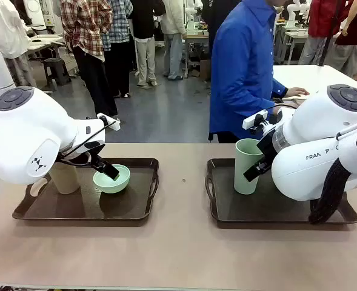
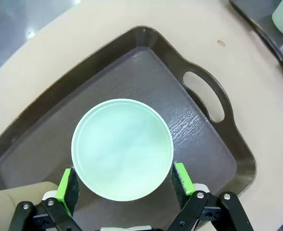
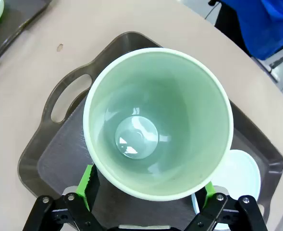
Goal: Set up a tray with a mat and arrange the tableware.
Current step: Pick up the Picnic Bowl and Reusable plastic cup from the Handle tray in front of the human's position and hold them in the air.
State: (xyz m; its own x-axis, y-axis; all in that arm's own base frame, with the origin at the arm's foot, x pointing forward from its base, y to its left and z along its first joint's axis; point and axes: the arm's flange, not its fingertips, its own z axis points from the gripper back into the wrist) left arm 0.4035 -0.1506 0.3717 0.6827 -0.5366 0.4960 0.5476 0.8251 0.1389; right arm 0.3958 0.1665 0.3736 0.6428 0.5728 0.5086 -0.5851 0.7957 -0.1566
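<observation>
Mint-green and smooth, the small round bowl sat in the middle of the left tray. The left gripper hung over it, jaws spread wide, green pads flanking the rim, nothing clasped. A pinch on that shallow curved wall could squirt the bowl sideways, or knock it into the tan cup at the left tray's left end.

Well to the right of the left tray, on a second tray, the right gripper straddled the sage green cup, likewise unclenched and holding nothing. Tall and tapered, that cup could tip if caught high and fall onto the pale blue bowl close by.

The sage green cup looked glossy. The trays were dark, with glossy rims, grain-textured floors and cut-out handles.
</observation>
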